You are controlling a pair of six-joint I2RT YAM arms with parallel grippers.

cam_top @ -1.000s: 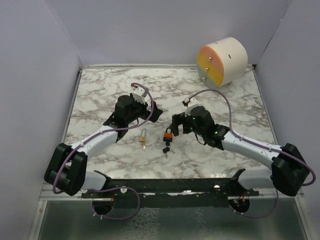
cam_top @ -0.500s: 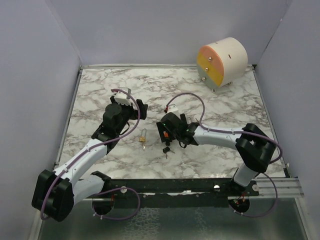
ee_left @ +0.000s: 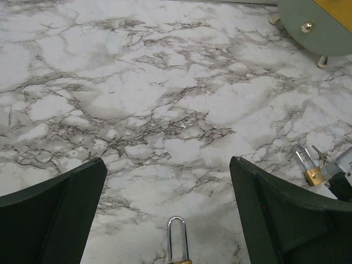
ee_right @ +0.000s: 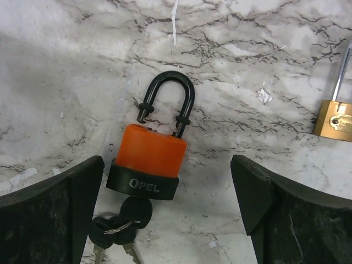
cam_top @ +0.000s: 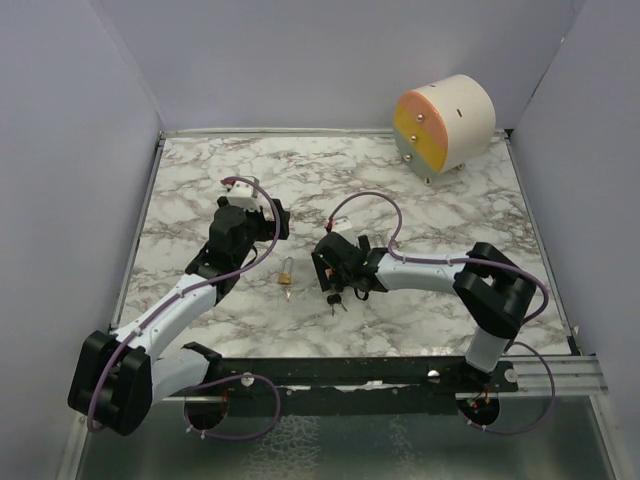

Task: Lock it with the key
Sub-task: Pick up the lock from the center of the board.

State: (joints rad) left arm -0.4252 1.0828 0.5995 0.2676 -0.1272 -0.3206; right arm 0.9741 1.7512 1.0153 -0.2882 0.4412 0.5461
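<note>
Squarely under the spread right gripper (ee_right: 166, 162) lies the orange padlock (ee_right: 149, 154).

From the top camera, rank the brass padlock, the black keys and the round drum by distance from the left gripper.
1. brass padlock, just right of the left gripper, toward the bases.
2. black keys, further right, nearer the front edge.
3. round drum, far right corner at the back.

Orange-black padlock (ee_right: 151, 159); grey-veined white marble table (cam_top: 200, 180).

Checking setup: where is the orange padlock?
Right wrist view, centre: orange padlock between the right gripper's fingers, keys just below, brass padlock at far right.
</note>
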